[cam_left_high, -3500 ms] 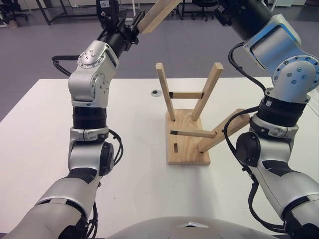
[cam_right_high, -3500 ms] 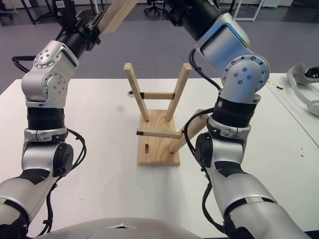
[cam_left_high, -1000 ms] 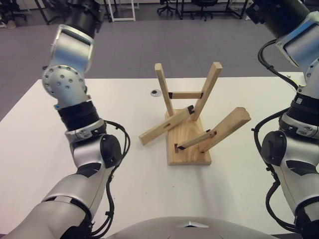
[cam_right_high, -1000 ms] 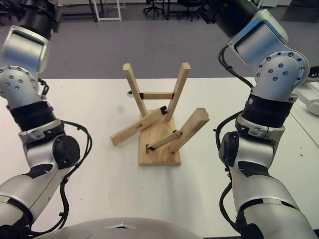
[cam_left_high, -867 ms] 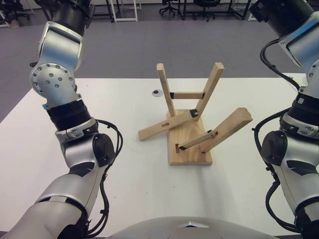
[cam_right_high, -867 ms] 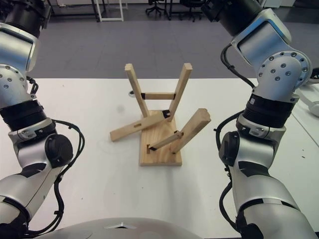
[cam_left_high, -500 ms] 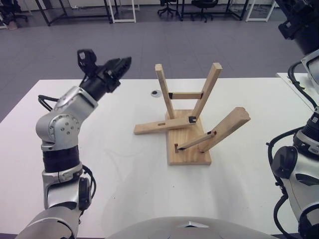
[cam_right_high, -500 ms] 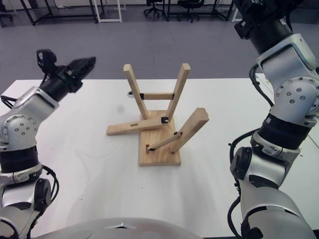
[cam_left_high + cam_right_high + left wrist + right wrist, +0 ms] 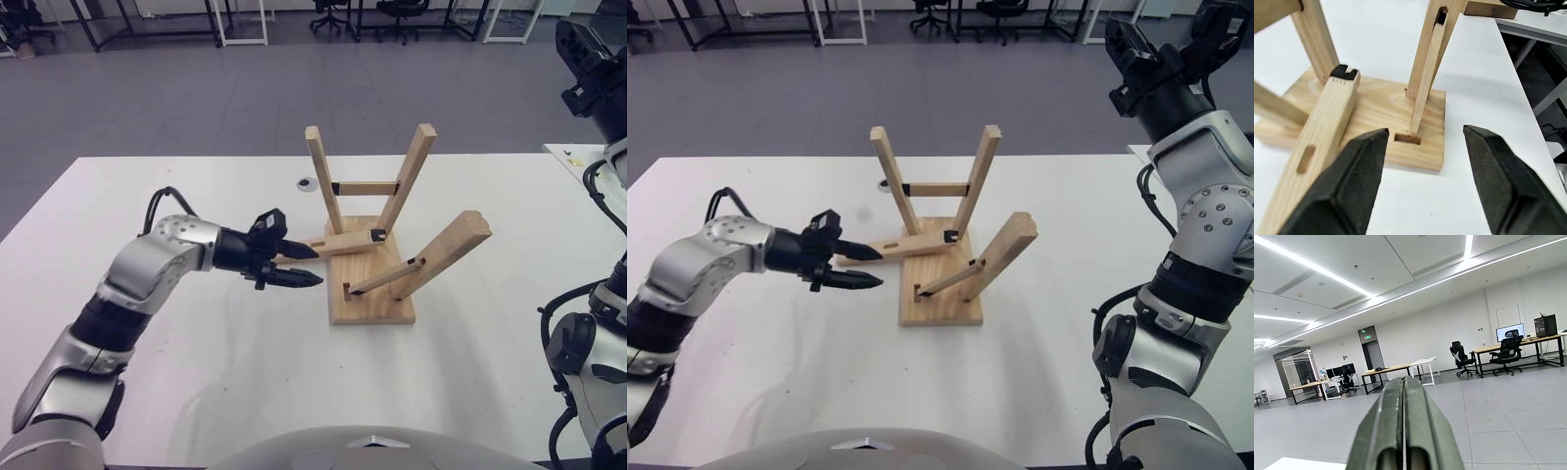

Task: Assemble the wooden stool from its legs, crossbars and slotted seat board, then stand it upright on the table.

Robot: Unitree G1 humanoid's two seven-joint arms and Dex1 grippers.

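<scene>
Here the seat board [image 9: 377,305] lies flat on the table [image 9: 245,382], underside up. Two legs [image 9: 323,186] rise from its far slots, joined by a crossbar [image 9: 367,187]. A third leg [image 9: 443,251] leans steeply towards the robot's right, with a second crossbar [image 9: 382,278] running down from it to the board. The fourth leg [image 9: 345,241] is loose. It lies nearly flat, its notched end resting on the board near the foot of the upright pair. Its long axis runs outward over the board's left edge towards the robot's left.

The left gripper [image 9: 319,266] hovers low at that outer end with its fingers partly open and nothing between them. In the left wrist view the loose leg sits off to the side of one finger [image 9: 1359,181] rather than in the gap, and an empty slot [image 9: 1407,139] shows between the fingers. Whether that finger touches the leg cannot be told.

The right gripper [image 9: 1404,401] is raised high, well apart from the stool, with its fingers pressed together and empty. The left arm is plainly the nearer. A grasp would probably call for shifting the gap sideways across the leg's axis.
</scene>
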